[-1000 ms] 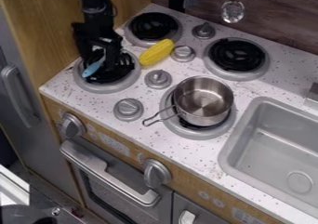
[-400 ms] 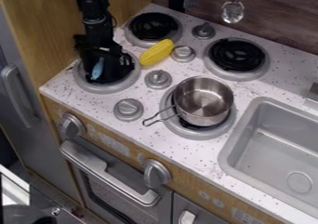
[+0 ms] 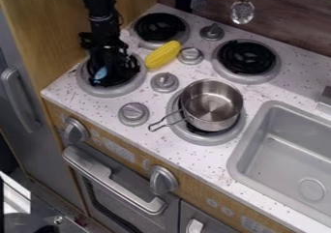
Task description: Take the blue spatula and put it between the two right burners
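My gripper (image 3: 111,75) hangs low over the front left burner (image 3: 113,91), black against black, so how its fingers stand cannot be made out. A small light-blue end of the spatula (image 3: 101,73) shows at the gripper's left side, over that burner; the rest is hidden by the gripper. On the right, the back burner (image 3: 246,57) is bare, and the front burner (image 3: 205,137) carries a metal pot. A strip of speckled white counter (image 3: 218,77) lies between these two.
The metal pot (image 3: 212,105) has its handle pointing front left. A yellow corn cob (image 3: 163,54) lies between the left burners, near a grey knob (image 3: 190,56). More knobs stand around the burners. The sink (image 3: 259,130) is at the right, with a wooden wall close left of the arm.
The gripper has shifted slightly right and lower over the front left burner. The spatula's blue end has turned from slanted to more upright, and less of it shows now.
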`<move>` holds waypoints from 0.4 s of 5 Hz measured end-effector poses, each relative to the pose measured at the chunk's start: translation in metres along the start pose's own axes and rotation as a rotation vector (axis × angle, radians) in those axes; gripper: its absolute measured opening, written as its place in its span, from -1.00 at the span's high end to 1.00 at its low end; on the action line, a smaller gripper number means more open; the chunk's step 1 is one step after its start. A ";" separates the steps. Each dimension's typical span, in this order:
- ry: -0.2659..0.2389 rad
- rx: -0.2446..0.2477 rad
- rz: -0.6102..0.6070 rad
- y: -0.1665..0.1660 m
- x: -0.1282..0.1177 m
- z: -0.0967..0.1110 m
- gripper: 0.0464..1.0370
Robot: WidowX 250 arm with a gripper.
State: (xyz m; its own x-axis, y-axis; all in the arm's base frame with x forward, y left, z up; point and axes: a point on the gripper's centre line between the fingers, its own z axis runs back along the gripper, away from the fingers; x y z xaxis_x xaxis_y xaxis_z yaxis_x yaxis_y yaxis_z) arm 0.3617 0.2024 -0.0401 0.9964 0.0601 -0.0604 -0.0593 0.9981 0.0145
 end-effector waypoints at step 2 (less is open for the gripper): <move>-0.049 0.077 -0.221 -0.062 0.059 0.043 0.43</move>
State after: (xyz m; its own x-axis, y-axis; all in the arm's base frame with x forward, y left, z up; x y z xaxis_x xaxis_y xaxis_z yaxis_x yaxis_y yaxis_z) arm 0.4264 0.1432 -0.0018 0.9864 -0.1627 -0.0220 0.1640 0.9830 0.0823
